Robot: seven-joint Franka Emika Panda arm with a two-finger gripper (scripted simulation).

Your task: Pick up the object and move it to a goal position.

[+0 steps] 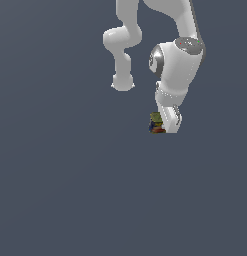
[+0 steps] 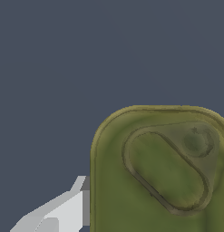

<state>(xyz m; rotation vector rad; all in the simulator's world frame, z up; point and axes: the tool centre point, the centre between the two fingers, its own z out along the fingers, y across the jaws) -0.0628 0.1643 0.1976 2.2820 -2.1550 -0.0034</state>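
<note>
Gripper (image 1: pixel 166 129) down at the can (image 1: pixel 156 123); one finger (image 2: pixel 63 210) pressed against its side (other hidden), so can't tell if it's clamped. Can sits on the floor (image 1: pixel 70 190), partly behind the arm.

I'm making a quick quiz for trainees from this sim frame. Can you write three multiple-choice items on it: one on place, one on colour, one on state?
1. In the exterior view, the object shows:
A. at the gripper's left edge
B. far right of it
C. above the arm

2. In the wrist view, the object's top is:
A. white
B. olive-green
C. pink

3. The gripper is:
A. raised high above the object
B. down at the object
C. out of view

Answers: 1 A, it peeks out there. 2 B, olive fills the wrist view. 3 B, a finger sits beside it.
</note>
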